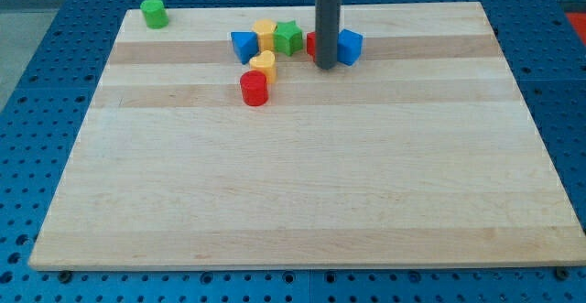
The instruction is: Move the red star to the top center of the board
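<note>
The red star (312,44) sits near the top center of the wooden board (302,184), mostly hidden behind the dark rod. My tip (325,67) rests on the board just in front of the red star, between it and a blue cube (349,46) at its right. A green star (288,37) lies just to the view's left of the red star.
A blue block (244,45), a yellow block (265,32), a yellow heart (264,63) and a red cylinder (254,89) cluster left of center near the top. A green cylinder (153,13) stands at the board's top left corner.
</note>
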Controlling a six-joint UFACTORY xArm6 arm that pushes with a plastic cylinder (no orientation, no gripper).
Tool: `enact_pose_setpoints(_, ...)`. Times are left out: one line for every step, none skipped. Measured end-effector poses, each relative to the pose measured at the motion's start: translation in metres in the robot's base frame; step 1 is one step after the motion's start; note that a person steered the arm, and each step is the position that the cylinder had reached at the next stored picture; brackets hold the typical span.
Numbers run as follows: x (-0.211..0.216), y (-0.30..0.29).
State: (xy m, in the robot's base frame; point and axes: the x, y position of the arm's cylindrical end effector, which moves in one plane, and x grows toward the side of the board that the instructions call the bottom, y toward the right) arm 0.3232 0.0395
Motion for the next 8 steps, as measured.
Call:
enact_pose_setpoints(-0.025, 0.007)
enact_pose_setpoints(-0.052, 0.002)
enact_pose_setpoints(-0.066, -0.003)
enact_pose_setpoints(-0.068, -0.004)
enact_pose_setpoints(-0.068, -0.004)
enact_pose_setpoints(-0.068, -0.009)
enact_pose_setpoints(-0.071, -0.025)
enact_pose_setpoints(-0.075, -0.032)
